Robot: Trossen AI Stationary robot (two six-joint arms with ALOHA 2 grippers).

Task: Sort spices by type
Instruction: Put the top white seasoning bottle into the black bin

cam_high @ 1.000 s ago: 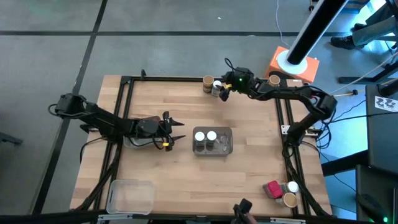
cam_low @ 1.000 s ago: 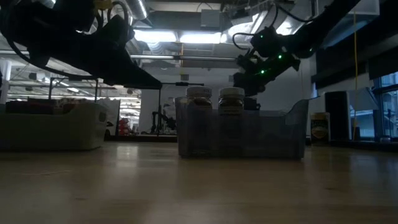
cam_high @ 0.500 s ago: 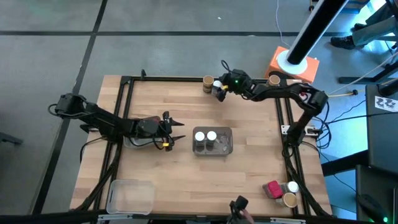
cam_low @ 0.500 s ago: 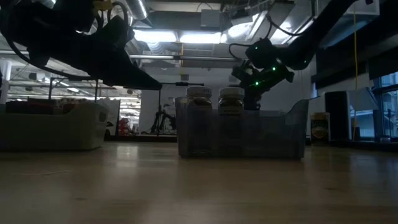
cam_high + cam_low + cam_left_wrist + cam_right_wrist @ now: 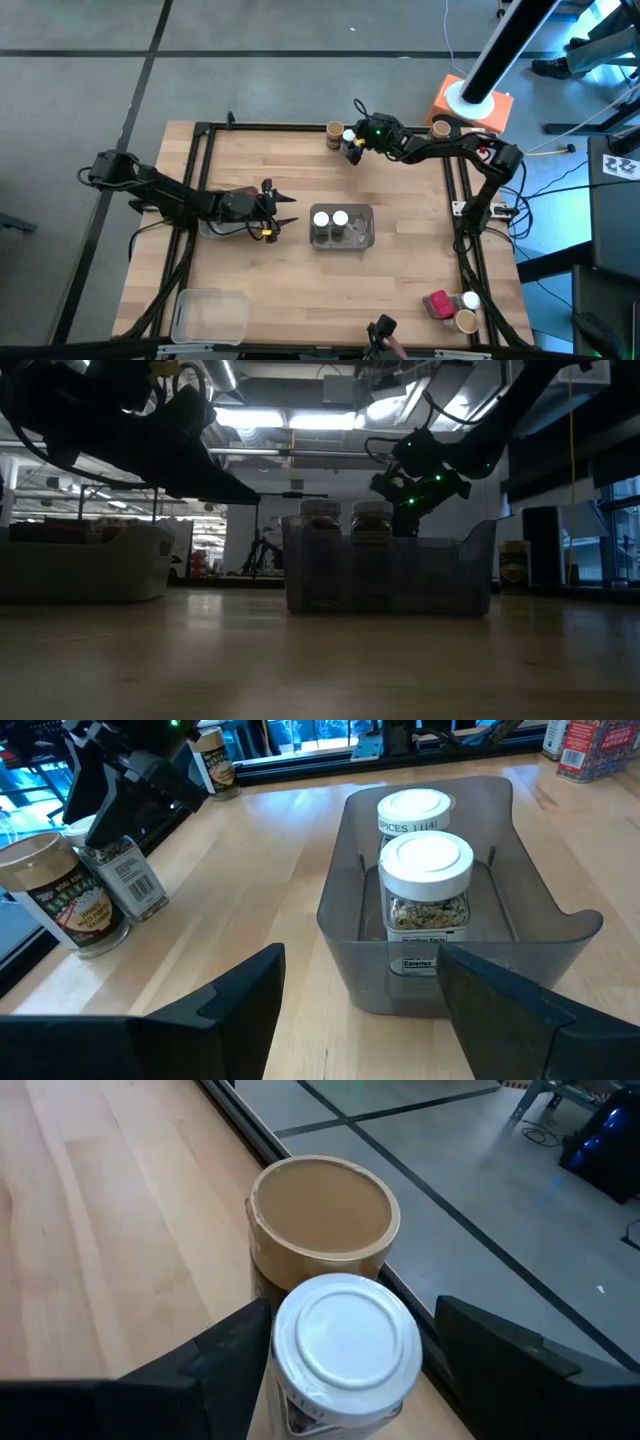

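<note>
A white-lidded round jar [image 5: 345,1340] stands near the table's far edge, with a tan-lidded jar [image 5: 320,1205] right beside it. My right gripper [image 5: 350,143] is open, fingers pointing more level than down, on either side of the white-lidded jar [image 5: 350,134]; whether they touch it does not show. Two more white-lidded jars [image 5: 425,870] stand in a clear tray [image 5: 364,238] at mid-table. My left gripper [image 5: 288,208] hangs open to the left of that tray, holding nothing. A red packet [image 5: 437,304], a white-lidded jar [image 5: 470,299] and a tan-lidded jar [image 5: 465,320] stand at the near right corner.
Another tan-lidded jar [image 5: 440,127] stands by the far right frame rail. A second clear tray [image 5: 208,315] lies at the near left corner. A black frame rail [image 5: 270,127] runs along the far edge just behind the two jars. Bare wood lies between the middle tray and the far jars.
My right gripper has moved toward the table's left along the far edge and come down over the white-lidded jar, so its fingers now stand on both sides of it. The jars have kept their places.
</note>
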